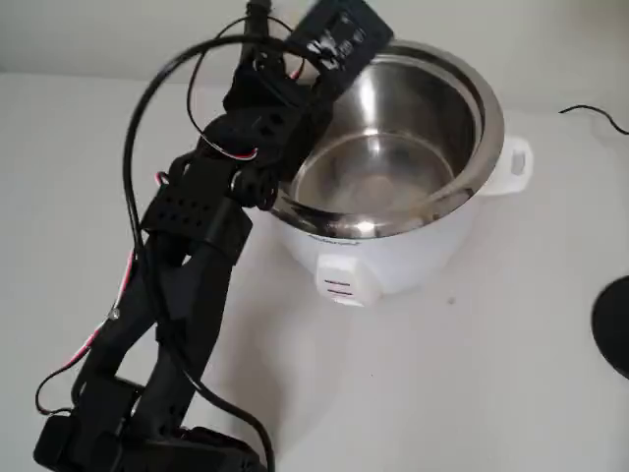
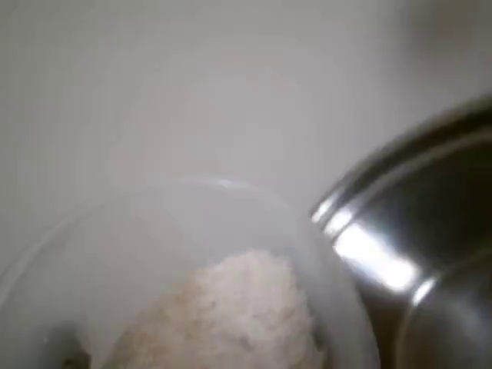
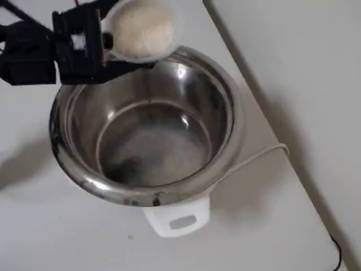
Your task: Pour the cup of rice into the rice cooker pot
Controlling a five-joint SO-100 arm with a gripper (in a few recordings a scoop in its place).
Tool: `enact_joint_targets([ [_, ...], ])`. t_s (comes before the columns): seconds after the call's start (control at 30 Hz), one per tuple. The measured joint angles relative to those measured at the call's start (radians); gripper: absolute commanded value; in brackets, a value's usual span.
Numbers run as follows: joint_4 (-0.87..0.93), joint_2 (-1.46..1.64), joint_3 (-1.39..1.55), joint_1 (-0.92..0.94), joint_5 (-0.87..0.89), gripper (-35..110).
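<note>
A: Starting with the fixed view, we see the black arm reaching over the rice cooker pot (image 1: 393,157) from about nine o'clock, its wrist over the rim at ten o'clock. The end effector itself is hidden behind the wrist and camera housing there, so we cannot read its fingers. The pot's steel bowl looks bare.

B: In the wrist view we look straight into the cup (image 2: 192,269), close under the lens, with the rice (image 2: 231,315) heaped in its lower part. The pot rim sits at three to four o'clock, just beside the cup's lip.

A: And the overhead view puts the cup (image 3: 141,28) at the pot's twelve o'clock, overlapping the rim, rice (image 3: 144,28) still inside. The end effector (image 3: 104,42) meets it from nine o'clock; we judge it clamped on the cup's wall, since nothing else carries it.

B: We'd expect that thin plastic to be light and to flex, and probably slick. A hold on the side wall, firm but not crushing, suits it. The grains should run freely once it tips.
</note>
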Motion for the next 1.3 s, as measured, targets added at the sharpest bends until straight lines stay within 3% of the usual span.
enact_joint_targets([
  [0.77,0.204,-0.069,-0.124,-0.018,0.945,13],
  [1.3,0.270,-0.107,-0.167,0.006,1.287,12],
])
